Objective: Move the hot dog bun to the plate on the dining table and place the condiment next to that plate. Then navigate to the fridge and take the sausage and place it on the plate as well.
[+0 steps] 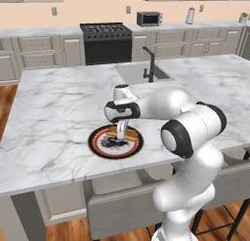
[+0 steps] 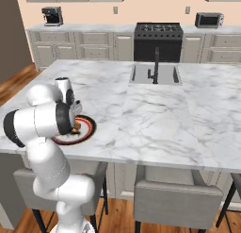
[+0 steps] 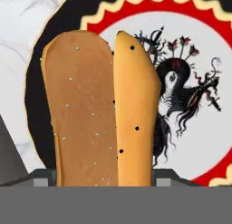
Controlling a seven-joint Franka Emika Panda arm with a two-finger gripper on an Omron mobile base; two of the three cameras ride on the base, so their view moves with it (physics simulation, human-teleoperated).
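I am at the near edge of the big marble worktop (image 1: pixel 58 103), and the plate (image 1: pixel 99 146) sits there, close to that edge. The plate has a dark rim, a red ring, and a pale middle with a black dragon drawn on it. My claw (image 1: pixel 120 135) points down right over the plate. My claw is clenched on the hot dog bun (image 1: pixel 128 135), and the bun is low over the plate, at the far side of it. I cannot tell if the bun touches the plate yet. In my hand view the hot dog bun (image 3: pixel 99 109) is very big and close. It has two tan halves side by side with a dark slit between them, and little specks on it. It stands up from between my fingers, and the plate (image 3: pixel 213 87) with the dragon is behind it. Past the plate, farther back on the worktop, there is a sink (image 1: pixel 134 71) with a black faucet (image 1: pixel 150 65). Behind that, by the wall, I see a black stove (image 1: pixel 107 42) and a small toaster oven (image 1: pixel 149 18) on the wall counter. From my right side the plate (image 2: pixel 89 129) peeks out from behind my white arm. A grey chair (image 2: pixel 176 199) is tucked under the worktop edge on the right.
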